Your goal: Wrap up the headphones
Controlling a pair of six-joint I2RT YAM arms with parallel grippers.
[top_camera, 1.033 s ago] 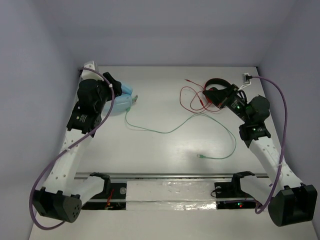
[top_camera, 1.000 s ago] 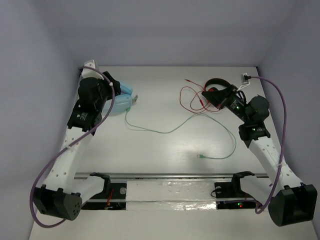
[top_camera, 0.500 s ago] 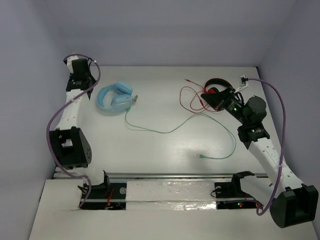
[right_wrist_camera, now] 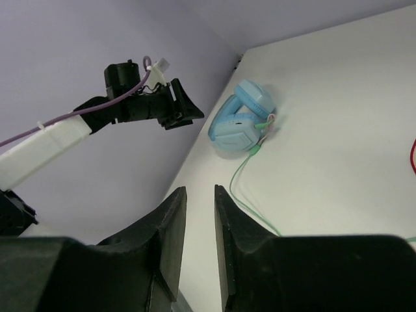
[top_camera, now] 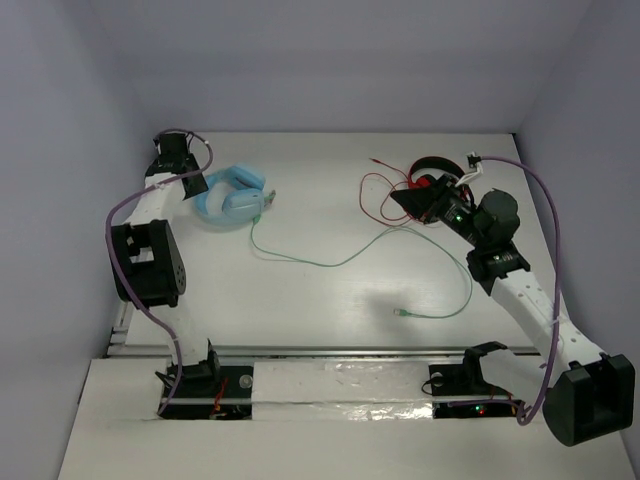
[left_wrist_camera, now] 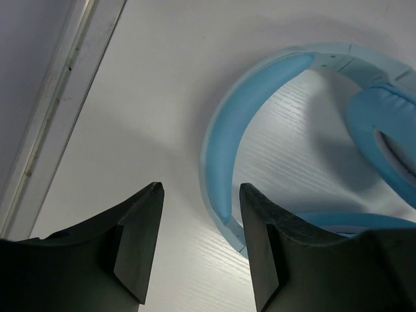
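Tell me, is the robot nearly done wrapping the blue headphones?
Not nearly. Done: nothing, the pale green cable lies loose across the table. In hand: the left gripper hovers open beside the headphones, holding nothing. Left: pick up the cable and wind it around the headphones.

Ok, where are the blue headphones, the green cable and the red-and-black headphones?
blue headphones (left_wrist_camera: 220,156): left wrist view, headband.
green cable (top_camera: 399,314): top external view, free plug end.
red-and-black headphones (top_camera: 435,160): top external view, black headband.
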